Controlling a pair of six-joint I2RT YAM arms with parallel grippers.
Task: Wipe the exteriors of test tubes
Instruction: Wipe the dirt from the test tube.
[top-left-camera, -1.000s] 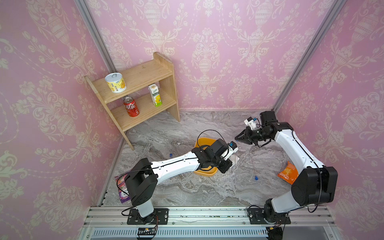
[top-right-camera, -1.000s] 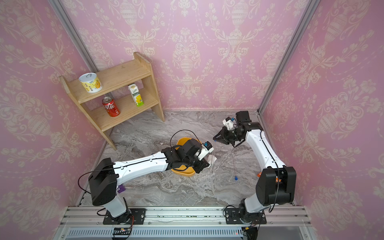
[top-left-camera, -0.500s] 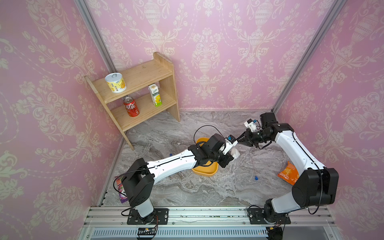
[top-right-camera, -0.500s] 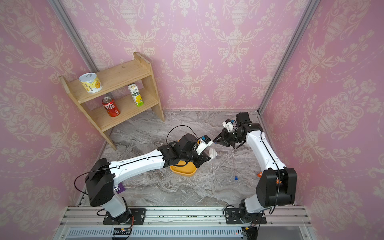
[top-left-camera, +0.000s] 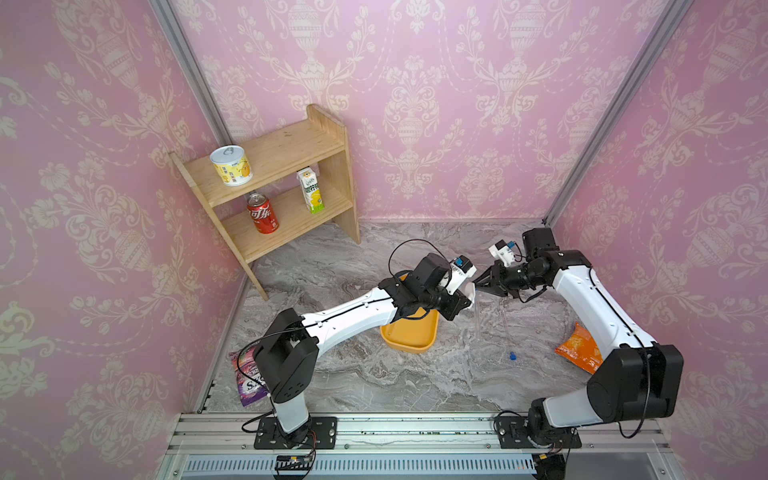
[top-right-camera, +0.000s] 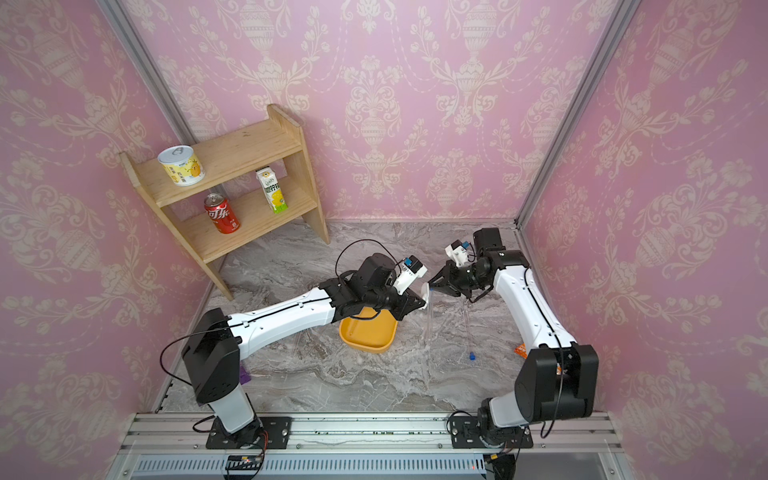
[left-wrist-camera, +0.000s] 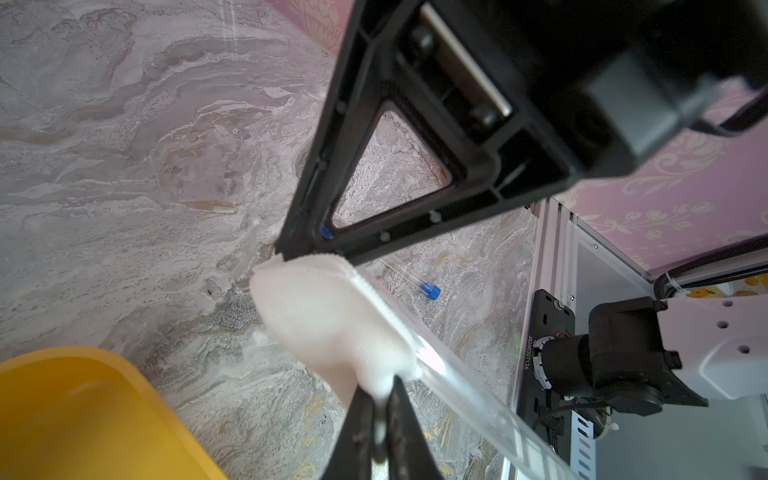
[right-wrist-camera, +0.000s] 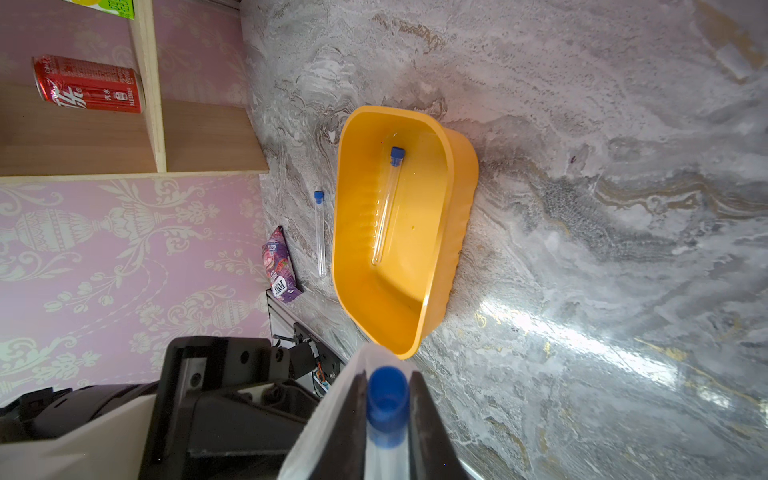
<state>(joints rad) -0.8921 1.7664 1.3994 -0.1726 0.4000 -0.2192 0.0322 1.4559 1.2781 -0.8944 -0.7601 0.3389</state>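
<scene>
Right tool clamping capped tube; left tool pinching pad, wiping it. Second tube lying in tray, probably done; third tube, fourth tube waiting at tray's 3, 9 o'clock.

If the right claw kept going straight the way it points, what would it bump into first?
Probably the white pad pinched in the left gripper, which sits just ahead of the right gripper; depth is hard to judge.

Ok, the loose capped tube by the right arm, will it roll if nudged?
Probably: the loose tube is round and smooth on glossy marble. Its blue cap looks slightly wider, so it may curve. Thin clear walls suggest it is light, possibly fragile.
</scene>
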